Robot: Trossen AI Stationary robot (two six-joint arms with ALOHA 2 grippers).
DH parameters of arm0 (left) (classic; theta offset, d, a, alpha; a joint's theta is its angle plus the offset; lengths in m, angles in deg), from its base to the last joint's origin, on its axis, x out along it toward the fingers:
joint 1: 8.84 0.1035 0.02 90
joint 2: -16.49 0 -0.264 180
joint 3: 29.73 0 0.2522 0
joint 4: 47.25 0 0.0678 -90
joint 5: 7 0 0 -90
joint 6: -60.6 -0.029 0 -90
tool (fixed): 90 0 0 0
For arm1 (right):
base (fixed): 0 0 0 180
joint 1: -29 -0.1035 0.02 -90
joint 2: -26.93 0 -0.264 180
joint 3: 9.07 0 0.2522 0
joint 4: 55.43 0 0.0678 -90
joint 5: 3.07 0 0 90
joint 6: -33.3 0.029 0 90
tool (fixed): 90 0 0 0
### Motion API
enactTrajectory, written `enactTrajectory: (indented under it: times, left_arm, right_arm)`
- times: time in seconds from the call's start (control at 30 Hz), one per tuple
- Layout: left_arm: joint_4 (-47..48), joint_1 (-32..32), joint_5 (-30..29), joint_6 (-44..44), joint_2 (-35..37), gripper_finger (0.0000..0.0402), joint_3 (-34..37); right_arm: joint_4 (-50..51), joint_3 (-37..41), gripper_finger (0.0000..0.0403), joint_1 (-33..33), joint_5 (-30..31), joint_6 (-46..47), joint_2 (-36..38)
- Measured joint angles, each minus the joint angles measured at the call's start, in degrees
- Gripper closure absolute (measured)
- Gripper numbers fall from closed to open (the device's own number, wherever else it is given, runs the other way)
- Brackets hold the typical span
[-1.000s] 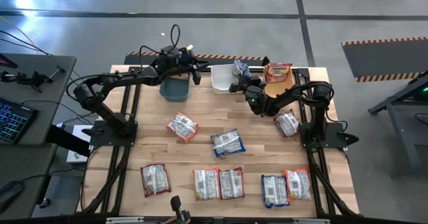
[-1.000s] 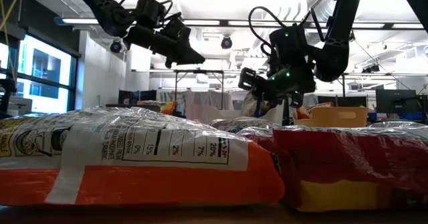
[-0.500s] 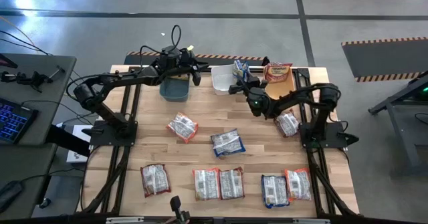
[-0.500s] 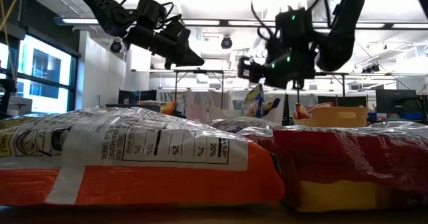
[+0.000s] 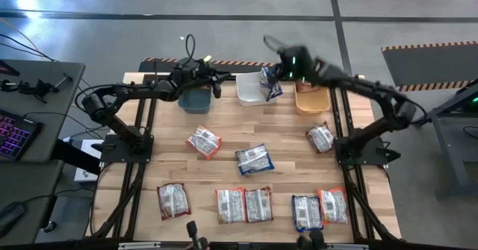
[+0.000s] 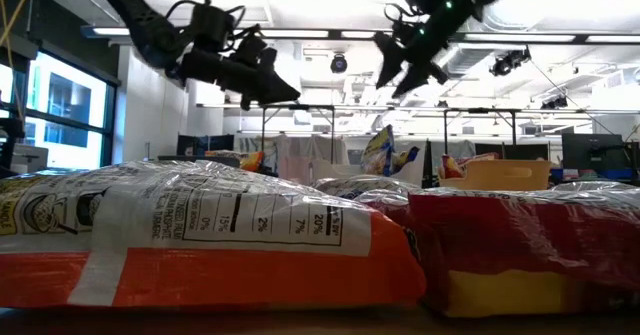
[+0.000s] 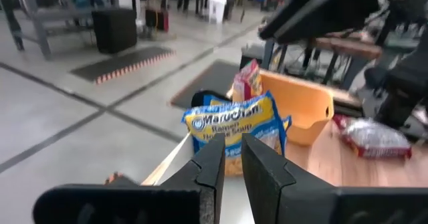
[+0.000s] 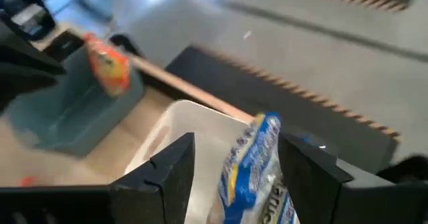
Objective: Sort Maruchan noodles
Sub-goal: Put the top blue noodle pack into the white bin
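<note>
My left gripper [image 5: 217, 83] sits at upper centre-left of the high view, over the far edge of the counter [image 5: 284, 130], just right of the teal bin [image 5: 194, 98]. Its fingers [image 7: 212, 167] stand nearly closed, with only a narrow slit between them, and they hold nothing. One orange-fronted packet [image 8: 107, 65] stands in the teal bin.

Right of the teal bin is the white bin [image 5: 249, 89]. A blue Maruchan packet [image 5: 270, 83] stands upright in it, leaning at its right wall. Next right is the orange bin [image 5: 311, 99], with a red packet [image 7: 246, 82] standing in it.

My right gripper [image 5: 270, 42] is raised at upper centre of the high view, above and just beyond the white bin. Its fingers [image 8: 172, 167] are about half open and empty; the blue packet shows between them, farther off, inside the bin.

The remaining Maruchan noodles lie flat on the counter. Left to right in the high view:
- lower left, one packet [image 5: 172, 201]
- centre-left, one packet [image 5: 203, 141]
- lower centre, two packets [image 5: 245, 205] side by side, touching
- centre, one packet [image 5: 255, 160]
- lower right, two packets [image 5: 320, 209] side by side, touching
- right of centre, one packet [image 5: 321, 138] below the orange bin
</note>
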Motion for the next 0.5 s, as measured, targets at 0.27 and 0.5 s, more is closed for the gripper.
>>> enactTrajectory:
  times: [0.27, 0.5]
  left_arm:
    - [-3.55, 0.0, -0.03, 1.44, 0.0, 0.0378, 4.09]
    - [-2.51, -0.07, 0.07, 0.13, 0.0, 0.0378, 4.42]
  right_arm:
    - [31.09, -27.33, 0.0191, 7.37, -18.24, -5.27, -19.27]
    - [44.94, -43.48, 0.0137, 7.66, -18.11, -7.49, -33.77]
